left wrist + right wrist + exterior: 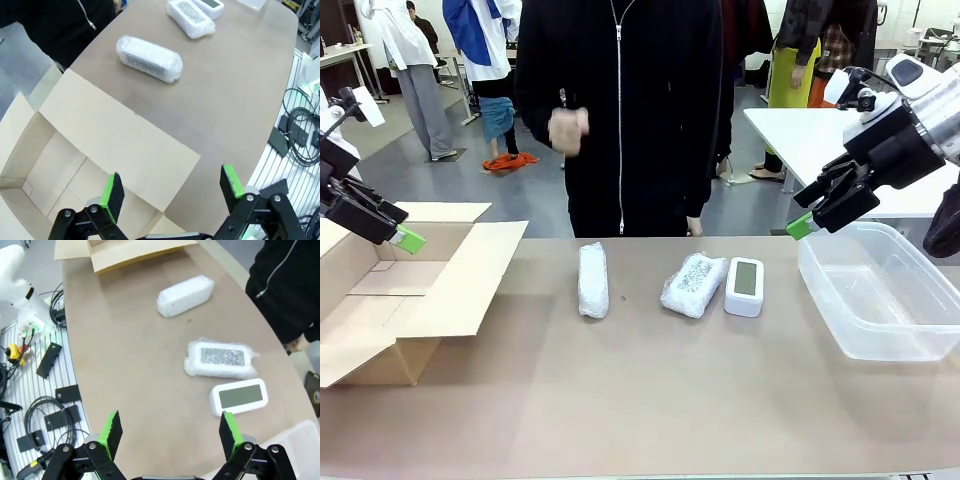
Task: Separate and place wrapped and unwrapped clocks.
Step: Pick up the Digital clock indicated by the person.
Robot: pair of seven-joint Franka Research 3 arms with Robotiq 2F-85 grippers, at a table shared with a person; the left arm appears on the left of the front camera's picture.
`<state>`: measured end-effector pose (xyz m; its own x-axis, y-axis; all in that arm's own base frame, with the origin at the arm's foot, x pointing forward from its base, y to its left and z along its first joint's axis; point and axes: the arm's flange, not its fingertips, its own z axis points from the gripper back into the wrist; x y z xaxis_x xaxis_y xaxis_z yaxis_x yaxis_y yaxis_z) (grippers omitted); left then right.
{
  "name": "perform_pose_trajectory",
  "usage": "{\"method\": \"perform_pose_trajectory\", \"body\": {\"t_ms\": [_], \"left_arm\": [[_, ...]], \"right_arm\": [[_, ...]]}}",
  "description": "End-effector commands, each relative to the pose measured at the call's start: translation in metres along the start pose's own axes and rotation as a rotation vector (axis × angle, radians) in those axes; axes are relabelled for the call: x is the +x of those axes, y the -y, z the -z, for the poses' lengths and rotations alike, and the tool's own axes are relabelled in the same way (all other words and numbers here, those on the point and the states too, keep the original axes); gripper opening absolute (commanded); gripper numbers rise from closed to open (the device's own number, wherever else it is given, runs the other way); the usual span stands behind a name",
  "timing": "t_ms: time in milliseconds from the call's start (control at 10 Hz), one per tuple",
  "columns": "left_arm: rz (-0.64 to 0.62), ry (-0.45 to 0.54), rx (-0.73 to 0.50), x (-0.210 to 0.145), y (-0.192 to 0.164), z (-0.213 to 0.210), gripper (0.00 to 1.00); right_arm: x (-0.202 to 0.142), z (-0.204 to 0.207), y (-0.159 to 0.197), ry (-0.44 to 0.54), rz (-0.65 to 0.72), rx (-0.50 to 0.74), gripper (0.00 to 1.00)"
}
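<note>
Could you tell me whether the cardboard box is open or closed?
Open: the cardboard box has its flaps spread outward, showing a bare inside.

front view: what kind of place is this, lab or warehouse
Likely a robotics lab: a white robot arm reaches over the table, and a person in a white coat stands farther back.

Two bubble-wrapped bundles are lying on the table [640,400]: a left bundle [593,280] and a right bundle [694,284]. One bare clock [745,286] is sitting with them, making three items in all. One cardboard box [450,285] and one clear plastic tub [840,315] are standing at the sides. Two grippers are hovering, the left gripper [406,238] and the right gripper [801,226], and one person [620,110] is standing opposite.
</note>
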<state>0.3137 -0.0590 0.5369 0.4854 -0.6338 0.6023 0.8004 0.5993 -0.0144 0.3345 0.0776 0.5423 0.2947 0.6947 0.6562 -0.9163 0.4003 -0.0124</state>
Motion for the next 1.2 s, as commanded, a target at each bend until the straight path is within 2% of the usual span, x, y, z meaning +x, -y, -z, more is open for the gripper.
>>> {"method": "perform_pose_trajectory", "body": {"t_ms": [0, 1100], "left_arm": [[-0.005, 0.002, -0.007, 0.0002, 0.0015, -0.0009, 1.00], [-0.005, 0.002, -0.007, 0.0002, 0.0015, -0.0009, 1.00]], "right_arm": [[0.0032, 0.0020, 0.0018, 0.016, -0.005, 0.025, 1.00], [0.0032, 0.0020, 0.0018, 0.016, -0.005, 0.025, 1.00]]}}
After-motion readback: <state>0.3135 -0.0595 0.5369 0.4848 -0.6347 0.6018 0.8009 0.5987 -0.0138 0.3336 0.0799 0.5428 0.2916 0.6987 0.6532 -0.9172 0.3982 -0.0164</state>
